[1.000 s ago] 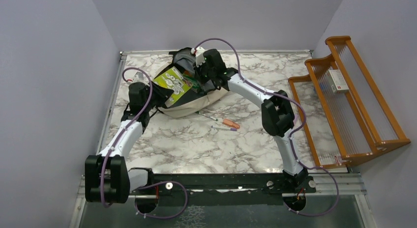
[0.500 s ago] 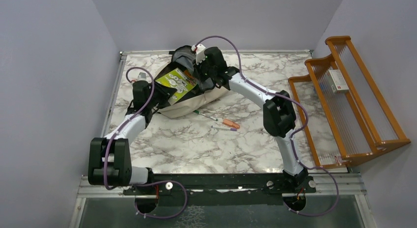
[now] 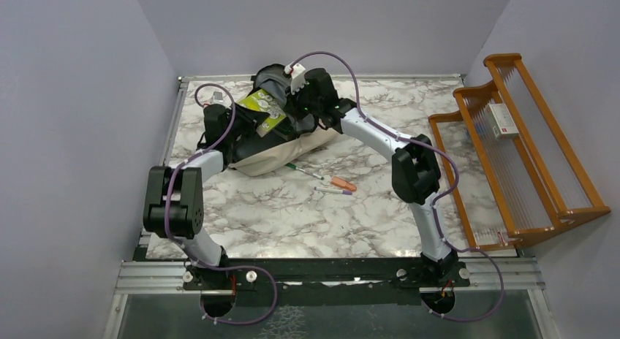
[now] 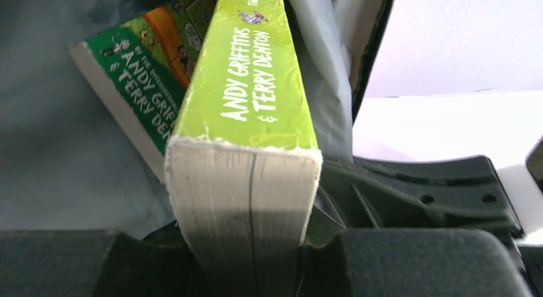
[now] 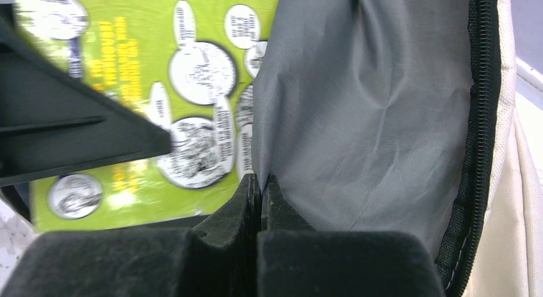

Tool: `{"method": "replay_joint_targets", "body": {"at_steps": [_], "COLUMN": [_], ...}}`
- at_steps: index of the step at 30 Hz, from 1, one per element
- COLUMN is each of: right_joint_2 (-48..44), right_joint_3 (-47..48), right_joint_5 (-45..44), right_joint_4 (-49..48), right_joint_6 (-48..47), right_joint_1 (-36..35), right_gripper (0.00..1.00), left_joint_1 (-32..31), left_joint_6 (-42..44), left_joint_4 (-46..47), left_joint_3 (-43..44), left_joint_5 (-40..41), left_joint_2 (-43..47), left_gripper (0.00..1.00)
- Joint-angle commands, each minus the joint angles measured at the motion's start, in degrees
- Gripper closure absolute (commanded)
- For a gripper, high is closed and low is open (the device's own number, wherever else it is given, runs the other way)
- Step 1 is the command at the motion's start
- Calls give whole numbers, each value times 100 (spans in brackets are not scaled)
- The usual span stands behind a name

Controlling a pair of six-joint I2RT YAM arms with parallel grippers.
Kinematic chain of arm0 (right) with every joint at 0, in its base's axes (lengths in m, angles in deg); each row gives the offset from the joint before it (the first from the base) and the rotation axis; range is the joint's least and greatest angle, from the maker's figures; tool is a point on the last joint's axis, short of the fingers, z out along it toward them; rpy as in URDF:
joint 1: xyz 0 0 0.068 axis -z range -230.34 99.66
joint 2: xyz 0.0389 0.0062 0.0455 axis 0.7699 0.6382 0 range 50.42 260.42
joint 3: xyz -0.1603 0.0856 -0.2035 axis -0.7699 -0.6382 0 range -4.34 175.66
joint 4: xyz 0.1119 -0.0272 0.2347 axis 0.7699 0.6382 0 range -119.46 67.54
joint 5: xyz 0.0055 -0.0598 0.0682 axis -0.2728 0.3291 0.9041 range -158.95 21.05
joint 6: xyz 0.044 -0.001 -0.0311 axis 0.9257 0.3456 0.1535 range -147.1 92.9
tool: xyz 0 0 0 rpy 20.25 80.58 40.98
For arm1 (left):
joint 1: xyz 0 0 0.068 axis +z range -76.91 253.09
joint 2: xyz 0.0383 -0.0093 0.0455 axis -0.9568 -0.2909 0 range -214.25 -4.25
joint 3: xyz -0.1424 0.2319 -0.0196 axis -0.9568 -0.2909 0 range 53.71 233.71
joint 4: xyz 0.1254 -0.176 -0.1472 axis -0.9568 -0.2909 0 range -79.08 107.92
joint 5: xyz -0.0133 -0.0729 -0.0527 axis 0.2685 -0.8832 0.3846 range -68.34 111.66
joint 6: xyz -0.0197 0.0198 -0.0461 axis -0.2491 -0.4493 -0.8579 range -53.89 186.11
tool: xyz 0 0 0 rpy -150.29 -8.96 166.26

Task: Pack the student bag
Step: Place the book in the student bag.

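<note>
The student bag (image 3: 281, 153), beige with black trim, lies at the back of the table with its mouth held open. My right gripper (image 3: 294, 114) (image 5: 259, 188) is shut on a fold of the bag's grey lining (image 5: 358, 118), beside the black zipper (image 5: 477, 150). My left gripper (image 3: 243, 126) (image 4: 246, 249) is shut on a thick lime-green book (image 4: 250, 105) (image 3: 265, 105) by its page edge, spine up, and the book is partly inside the bag's mouth. A second, darker green book (image 4: 137, 73) lies deeper in against the lining.
On the marble table just in front of the bag lie a green pen (image 3: 303, 169), an orange marker (image 3: 342, 183) and a purple-tipped pen (image 3: 333, 191). A wooden rack (image 3: 512, 149) stands along the right edge. Grey walls close in the left and back.
My left arm has reached further back and right, carrying the green book deeper into the bag's mouth. My right gripper has kept its hold on the lining, barely moving.
</note>
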Motion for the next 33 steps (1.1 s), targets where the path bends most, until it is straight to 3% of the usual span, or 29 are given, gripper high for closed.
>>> {"method": "replay_joint_targets", "body": {"at_steps": [1, 12, 19, 23, 26, 27, 28, 33], "right_joint_2": [-371, -335, -346, -388, -389, -393, -397, -449], "right_joint_3": [123, 32, -53, -109, -130, -135, -160, -254], "right_joint_5": [392, 313, 162, 142, 134, 129, 131, 72], "right_joint_4": [-526, -391, -364, -347, -338, -333, -336, -365], "right_joint_6": [232, 159, -60, -124, -156, -158, -158, -220], "right_joint_1": [-41, -42, -39, -40, -34, -31, -31, -30], "right_gripper": [100, 99, 99, 100, 99, 99, 100, 100], "left_joint_1": [-23, -475, -828, -844, -835, -829, -822, -738], "left_joint_6": [-211, -1277, -1353, -1183, -889, -832, -798, -538], "left_joint_4": [1440, 3521, 3632, 3507, 3216, 3161, 3116, 2749], "left_joint_3": [671, 1831, 2648, 2530, 2445, 2444, 2437, 2430], "left_joint_5": [-411, -623, -514, -358, -317, -312, -315, -402], "left_joint_2": [-712, -2938, -3862, -3843, -3715, -3678, -3651, -3408], "left_gripper": [100, 100, 100, 75, 62, 49, 44, 36]}}
